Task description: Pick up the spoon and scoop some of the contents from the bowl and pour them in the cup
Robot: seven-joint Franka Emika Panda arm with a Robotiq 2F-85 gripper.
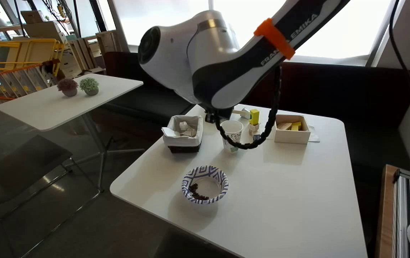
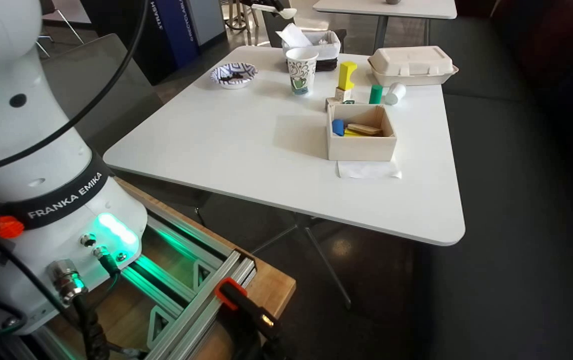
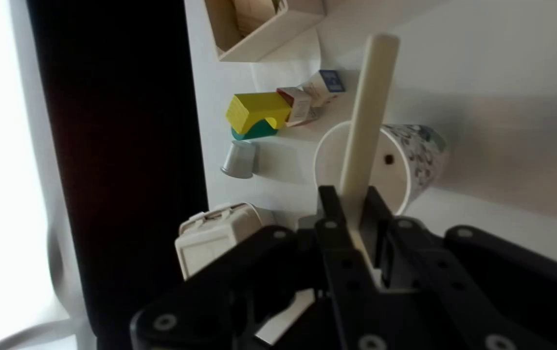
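My gripper (image 3: 349, 194) is shut on the pale spoon (image 3: 368, 107); the handle sticks out past the fingertips. In an exterior view the gripper (image 2: 275, 5) holds the spoon (image 2: 288, 13) high above the table; whether its head carries anything cannot be told. The white paper cup (image 3: 422, 150) with a printed pattern lies below the handle in the wrist view, a dark bit inside. The cup stands upright in both exterior views (image 1: 232, 135) (image 2: 301, 75). The blue-and-white patterned bowl (image 1: 222, 179) holds dark brown contents (image 1: 197, 195), in a small heap along one side.
A white-lined container (image 1: 185, 143) stands beside the cup. Stacked blocks with a yellow one (image 2: 346, 72), a green block (image 2: 376, 95), a small silvery cup on its side (image 2: 395, 94), a clamshell box (image 2: 411, 65) and a wooden box (image 2: 364, 147) stand nearby.
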